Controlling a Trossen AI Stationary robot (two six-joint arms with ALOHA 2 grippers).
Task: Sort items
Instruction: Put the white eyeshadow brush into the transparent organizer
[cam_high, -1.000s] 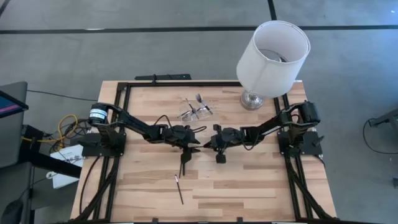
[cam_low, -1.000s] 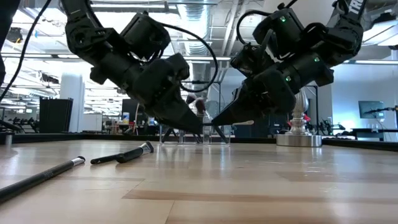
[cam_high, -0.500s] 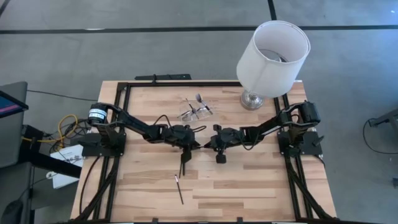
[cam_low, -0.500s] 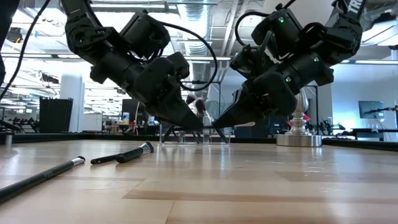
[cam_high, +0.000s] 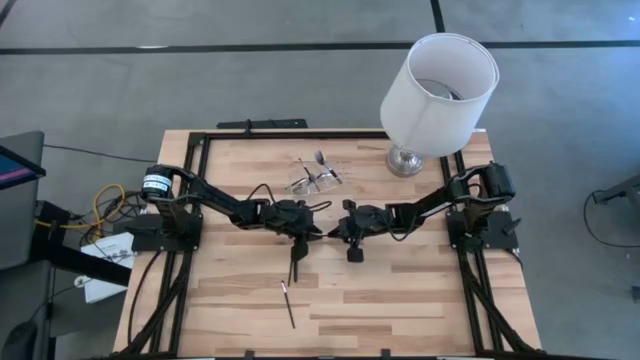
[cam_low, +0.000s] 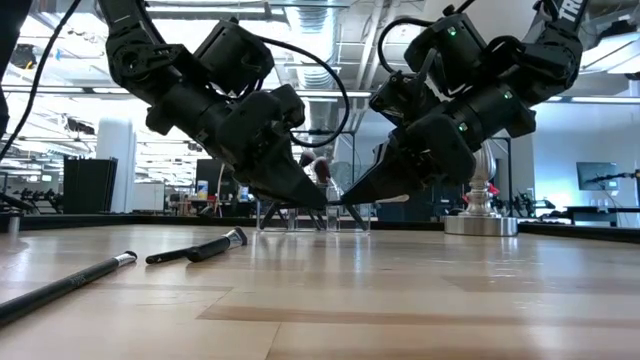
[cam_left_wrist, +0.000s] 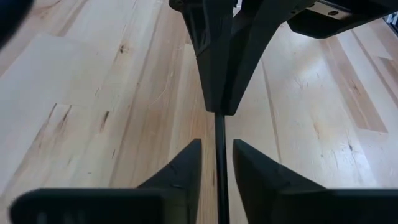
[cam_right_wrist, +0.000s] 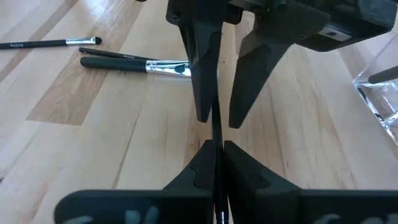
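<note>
Right now the right gripper (cam_right_wrist: 214, 149) is pinching a brush (cam_left_wrist: 219, 146) pointing lengthwise between the left gripper's (cam_left_wrist: 216, 162) spread fingers.

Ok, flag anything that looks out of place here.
The lamp stands on the table's far right corner, odd among makeup brushes. Three loose brushes lie askew near the front. One held brush hangs between the grippers: right gripper shut on it, left gripper open around it.

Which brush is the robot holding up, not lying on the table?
The thin black brush pinched between the right hand and left hand at the table's middle. The other three brushes lie flat on the wood.
</note>
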